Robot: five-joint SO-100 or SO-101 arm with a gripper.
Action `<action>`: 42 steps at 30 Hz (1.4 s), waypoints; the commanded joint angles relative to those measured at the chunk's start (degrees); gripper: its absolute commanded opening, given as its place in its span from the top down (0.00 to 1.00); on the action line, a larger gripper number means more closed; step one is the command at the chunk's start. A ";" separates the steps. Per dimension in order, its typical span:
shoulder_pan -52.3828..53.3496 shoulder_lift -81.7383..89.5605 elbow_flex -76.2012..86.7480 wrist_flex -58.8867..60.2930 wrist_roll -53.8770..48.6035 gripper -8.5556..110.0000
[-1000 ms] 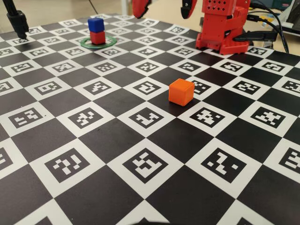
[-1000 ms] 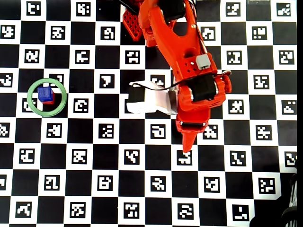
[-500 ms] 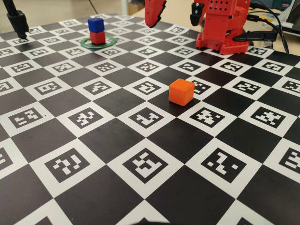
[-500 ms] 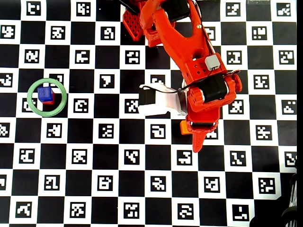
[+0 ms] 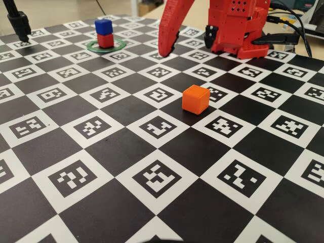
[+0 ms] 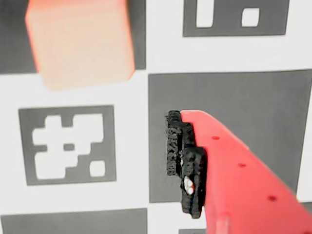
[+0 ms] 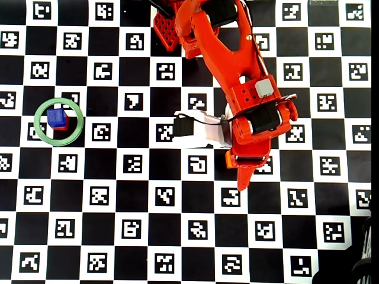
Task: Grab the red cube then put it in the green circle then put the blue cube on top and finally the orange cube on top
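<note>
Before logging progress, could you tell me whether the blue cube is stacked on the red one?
Yes. In the fixed view the blue cube sits squarely on the red cube, inside the green circle.

In the fixed view, the blue cube (image 5: pixel 103 26) sits on the red cube (image 5: pixel 105 40) inside the green circle (image 5: pixel 92 48).

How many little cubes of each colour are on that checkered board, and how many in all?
Red cube: 1, inside the green ring
Blue cube: 1, stacked on the red one
Orange cube: 1, alone on the board
Total: 3 cubes
</note>
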 commanded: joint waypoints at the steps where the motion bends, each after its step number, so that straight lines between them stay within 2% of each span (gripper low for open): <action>1: -0.44 1.85 0.79 -2.11 0.70 0.50; 28: -0.79 0.88 17.05 -20.13 2.64 0.51; 42: -1.32 -1.05 18.28 -22.41 3.08 0.51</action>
